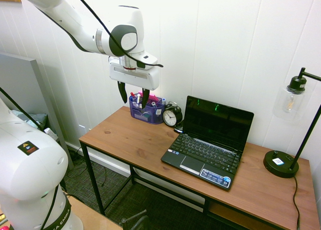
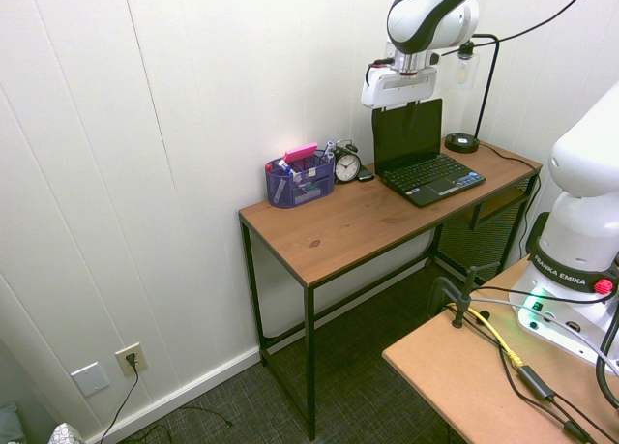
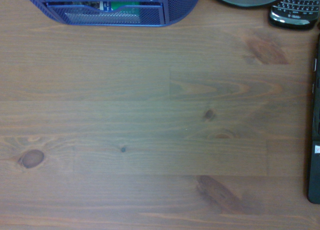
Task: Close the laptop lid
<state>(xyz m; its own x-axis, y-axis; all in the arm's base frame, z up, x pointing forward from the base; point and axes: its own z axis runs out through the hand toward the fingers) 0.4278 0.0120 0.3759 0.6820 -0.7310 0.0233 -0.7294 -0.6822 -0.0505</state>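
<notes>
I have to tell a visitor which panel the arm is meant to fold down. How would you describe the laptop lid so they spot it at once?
On the brown wooden desk against the white panelled wall sits a small black netbook, between a round black alarm clock and a black desk lamp. The laptop lid is its thin black screen panel, standing upright behind the keyboard; its glossy dark display is the only tall flat panel there.

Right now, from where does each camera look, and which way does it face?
First exterior view: high beside the arm's base, looking down along the desk; arm and open gripper show, laptop lid upright.
Second exterior view: across the room, facing the wall; the arm's end hangs above the desk beside the laptop.
Wrist view: straight down onto bare desk; no fingers show.
Shared: blue organizer, clock.
</notes>
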